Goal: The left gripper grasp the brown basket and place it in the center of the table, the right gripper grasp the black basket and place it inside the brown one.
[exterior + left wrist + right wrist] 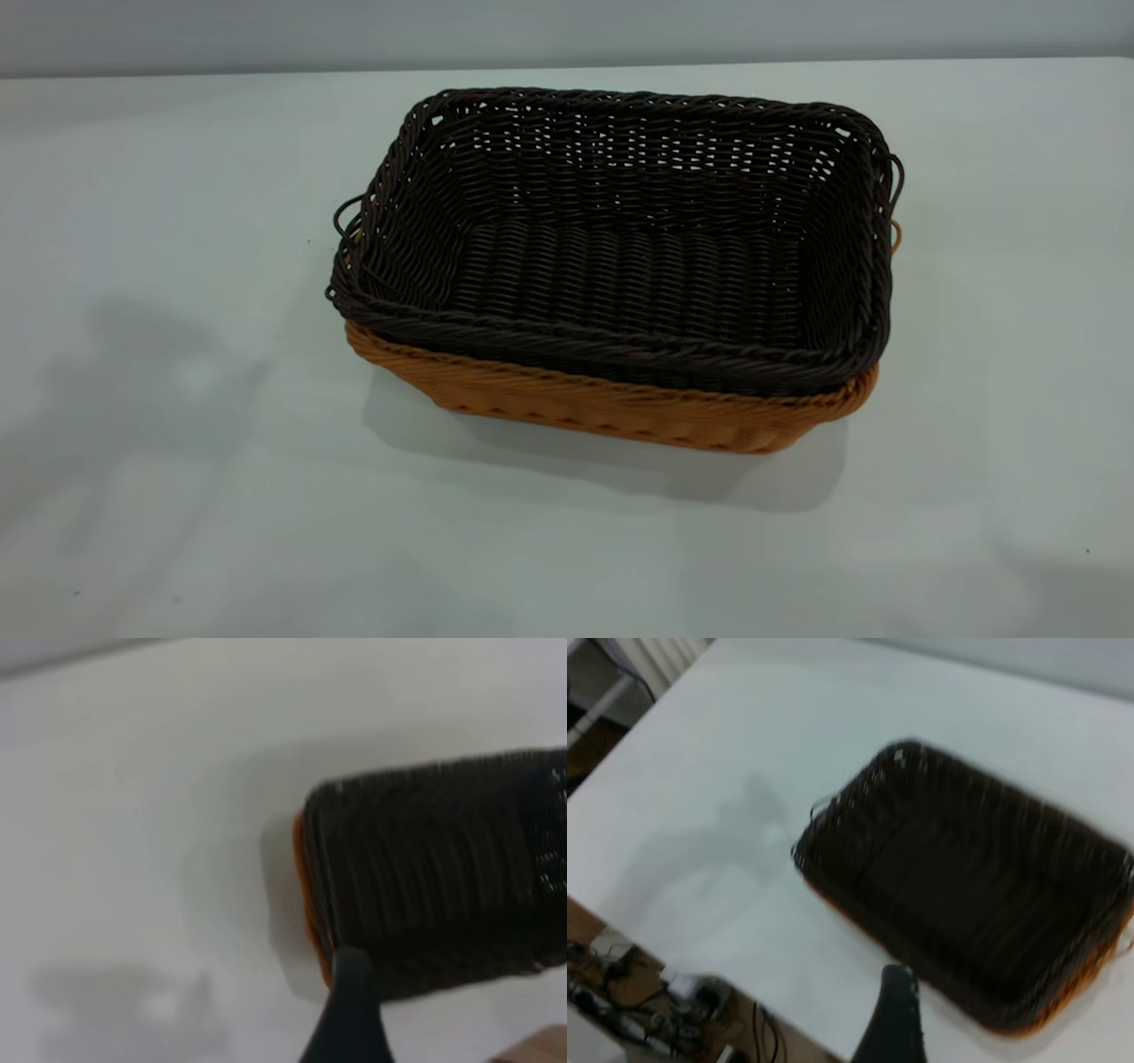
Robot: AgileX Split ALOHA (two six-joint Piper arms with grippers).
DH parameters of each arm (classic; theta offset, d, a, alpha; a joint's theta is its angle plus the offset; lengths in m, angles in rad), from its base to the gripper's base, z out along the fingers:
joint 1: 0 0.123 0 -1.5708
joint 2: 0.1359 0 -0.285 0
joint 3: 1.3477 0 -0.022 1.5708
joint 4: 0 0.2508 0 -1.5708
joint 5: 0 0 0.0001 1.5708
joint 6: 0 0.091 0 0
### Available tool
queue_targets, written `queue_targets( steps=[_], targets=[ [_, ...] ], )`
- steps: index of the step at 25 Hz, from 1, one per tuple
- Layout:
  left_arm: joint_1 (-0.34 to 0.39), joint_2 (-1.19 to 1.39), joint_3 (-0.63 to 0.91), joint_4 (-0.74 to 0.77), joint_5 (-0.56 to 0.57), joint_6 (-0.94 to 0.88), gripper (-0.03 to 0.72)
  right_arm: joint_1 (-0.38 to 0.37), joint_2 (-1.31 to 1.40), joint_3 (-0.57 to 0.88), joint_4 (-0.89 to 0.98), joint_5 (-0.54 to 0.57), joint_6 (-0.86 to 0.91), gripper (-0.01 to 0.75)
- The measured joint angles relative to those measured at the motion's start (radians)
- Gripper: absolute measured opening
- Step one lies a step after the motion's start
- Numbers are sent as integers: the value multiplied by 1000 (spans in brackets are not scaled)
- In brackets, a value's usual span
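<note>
Tabletop (pixel 159 496), pale grey-white and plain, fills the exterior view, with soft shadows near the front edge. Farther in, at the middle, sits the brown basket (pixel 620 412), with the black basket (pixel 620 266) nested inside it so only an orange-tan band shows below the dark rim. Behind the table runs a plain grey wall (pixel 567 31). Neither arm appears here. Each wrist view shows one dark fingertip of the left gripper (pixel 350 1019) and right gripper (pixel 890 1019); both are empty, but how far open they are cannot be judged. Cables (pixel 620 1010) lie on the floor beside the table.
</note>
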Motion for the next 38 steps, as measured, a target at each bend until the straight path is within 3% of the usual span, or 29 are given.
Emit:
queue_targets(
  steps=[5,10,16,21,30,38],
  targets=[
    [0,-186,239,20,-3,-65,534,0,-178,166,-3,0,0,593],
    [0,-417,454,35,16,-100,534,0,-377,219,-21,9,37,593],
    [0,-669,633,38,18,-104,534,0,-514,220,-311,46,222,593],
    [0,-831,696,41,81,-113,534,3,-566,221,-556,49,378,593],
    [0,-1029,701,174,105,-164,534,19,-676,399,-562,23,394,593],
    [0,-1100,750,343,134,-286,534,31,-776,410,-558,-5,362,593]
  ],
)
